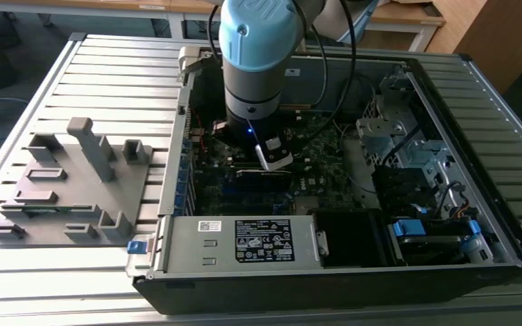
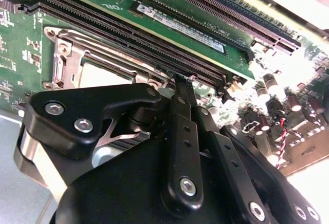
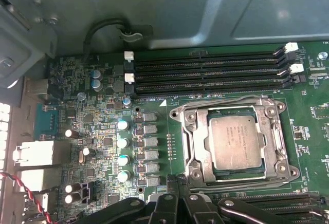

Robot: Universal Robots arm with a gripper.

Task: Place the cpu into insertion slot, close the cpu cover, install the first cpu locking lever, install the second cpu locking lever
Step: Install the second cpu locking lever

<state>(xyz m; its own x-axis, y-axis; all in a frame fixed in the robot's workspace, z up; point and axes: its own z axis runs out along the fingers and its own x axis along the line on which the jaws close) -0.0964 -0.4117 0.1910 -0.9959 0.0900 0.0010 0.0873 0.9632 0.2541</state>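
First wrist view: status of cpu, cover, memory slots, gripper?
cpu: seated flat in the insertion slot.
cpu cover: down around the cpu.
memory slots: empty, white end clips at both ends.
gripper: low over the motherboard, beside the cpu cover.

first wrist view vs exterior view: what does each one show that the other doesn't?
First wrist view: the cpu lying flat in the insertion slot, the cpu cover framing it, and four memory slots beside the socket.

Exterior view: the open computer case on a slatted table, the grey fixture tray at the exterior view's left, and the arm reaching down into the case.

Both: the green motherboard.
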